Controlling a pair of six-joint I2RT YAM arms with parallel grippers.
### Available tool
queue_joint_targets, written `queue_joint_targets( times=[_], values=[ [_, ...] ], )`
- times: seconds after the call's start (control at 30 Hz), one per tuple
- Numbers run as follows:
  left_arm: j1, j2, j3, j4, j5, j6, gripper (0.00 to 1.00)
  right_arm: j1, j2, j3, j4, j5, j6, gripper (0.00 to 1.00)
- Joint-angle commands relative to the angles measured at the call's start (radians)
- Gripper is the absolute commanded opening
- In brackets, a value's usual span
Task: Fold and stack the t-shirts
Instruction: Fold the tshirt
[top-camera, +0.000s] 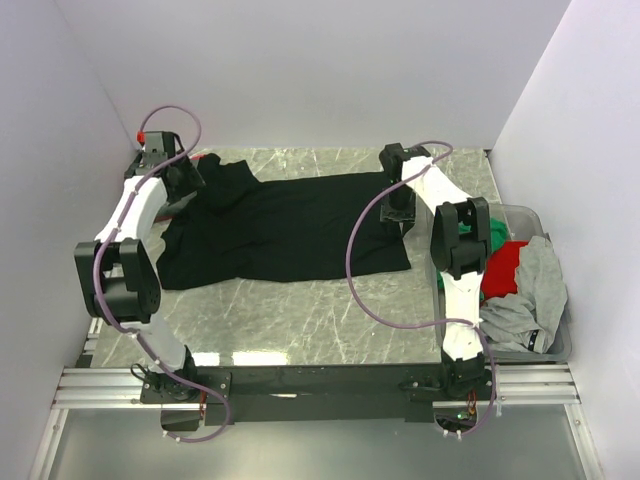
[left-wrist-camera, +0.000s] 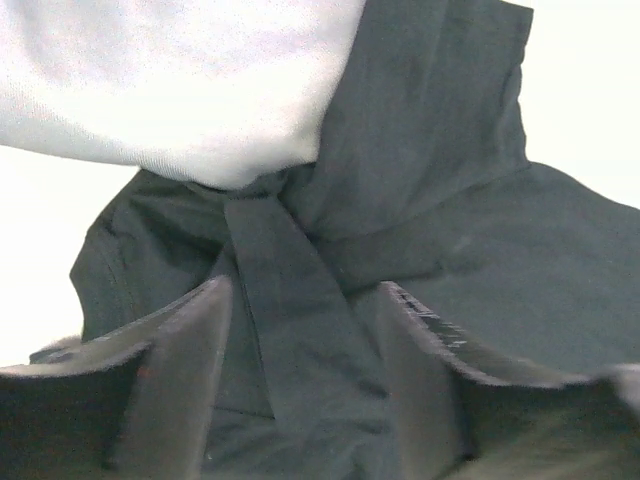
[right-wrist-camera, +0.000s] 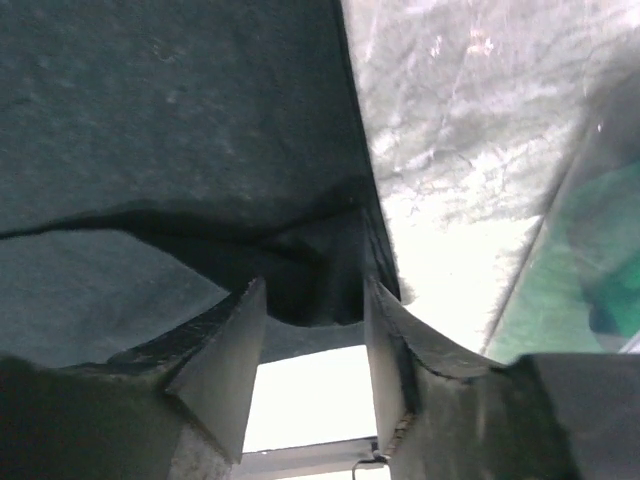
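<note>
Top external: the black shirt (top-camera: 285, 228) lies spread on the surface (top-camera: 330, 310), reaching from one claw to the other. Left claw (left-wrist-camera: 305, 370) is spread and empty, well above the cloth. Right claw (right-wrist-camera: 315, 330) is spread astride the shirt's edge (nothing pinched). Best to lift straight up, avoiding snags.

The overhead view has bright, even light from above and is sharp throughout, with soft shadows beside the arms (top-camera: 130, 215) and a pale sheen on the table (top-camera: 330, 310) at lower centre. The black shirt (top-camera: 290, 225) swallows detail. Both wrist views are dimmer and grainy; the fingers (left-wrist-camera: 180, 380) along the bottom are blurred, and the backgrounds blow out to white.
</note>
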Motion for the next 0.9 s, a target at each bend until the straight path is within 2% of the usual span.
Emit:
queue_joint_targets(
  times=[0.0,0.1,0.13,0.33,0.47,0.6,0.73,0.87],
  values=[
    [-0.004,-0.111,0.027,-0.01,0.017,-0.055,0.69,-0.01,-0.105,0.019,0.048,-0.037,0.006,0.54],
    [0.002,-0.227,-0.058,-0.024,0.003,-0.098,0.74,-0.01,-0.164,-0.026,0.07,-0.051,0.004,0.56],
    [0.009,-0.259,-0.129,-0.025,0.003,-0.124,0.75,-0.009,-0.18,-0.047,0.085,-0.057,0.004,0.56],
    [0.064,-0.487,-0.418,-0.123,-0.017,-0.222,0.77,-0.001,-0.318,-0.309,0.171,-0.108,-0.005,0.56],
    [0.12,-0.595,-0.575,-0.159,0.011,-0.27,0.8,0.002,-0.345,-0.392,0.192,-0.114,-0.028,0.57],
    [0.185,-0.639,-0.681,-0.167,0.064,-0.299,0.8,0.005,-0.366,-0.438,0.208,-0.108,-0.028,0.65],
    [0.206,-0.629,-0.76,-0.133,0.086,-0.334,0.79,0.005,-0.359,-0.463,0.214,-0.093,-0.016,0.65],
    [0.211,-0.589,-0.772,-0.105,0.066,-0.35,0.77,0.005,-0.351,-0.503,0.237,-0.089,-0.001,0.65]
  ],
)
